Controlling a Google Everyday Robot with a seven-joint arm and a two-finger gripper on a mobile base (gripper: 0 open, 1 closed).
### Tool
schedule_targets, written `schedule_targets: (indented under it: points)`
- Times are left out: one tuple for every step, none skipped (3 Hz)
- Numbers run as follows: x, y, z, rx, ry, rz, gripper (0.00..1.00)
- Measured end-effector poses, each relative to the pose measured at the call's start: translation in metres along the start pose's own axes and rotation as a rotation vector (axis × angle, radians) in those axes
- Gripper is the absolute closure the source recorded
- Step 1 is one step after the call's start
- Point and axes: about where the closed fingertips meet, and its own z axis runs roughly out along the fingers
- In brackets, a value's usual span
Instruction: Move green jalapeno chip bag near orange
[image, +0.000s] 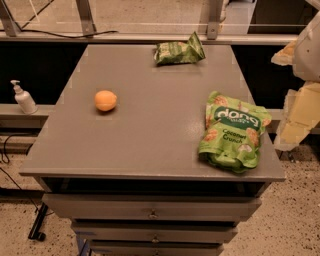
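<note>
The green jalapeno chip bag (179, 51) is a small crinkled olive-green bag lying at the far edge of the grey cabinet top (150, 140), right of centre. The orange (105, 100) is a small round fruit on the left half of the top, well apart from the bag. My gripper (299, 107) shows as pale cream-coloured parts at the right edge of the view, off the cabinet's right side. It is far from both the bag and the orange and holds nothing that I can see.
A larger bright-green "dang Coconut Crunch" pouch (234, 131) lies at the front right of the top. Drawers (152, 212) sit below the top. A white pump bottle (23, 98) stands on a ledge to the left. A rail with metal posts (85, 20) runs behind.
</note>
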Motion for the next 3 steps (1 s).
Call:
schedule_targets:
  points:
    - [0.0, 0.0, 0.0, 0.0, 0.0, 0.0, 0.0]
    - [-0.008, -0.006, 0.003, 0.011, -0.041, -0.012, 0.0]
    - [-0.028, -0.024, 0.021, 0.037, -0.144, 0.006, 0.0]
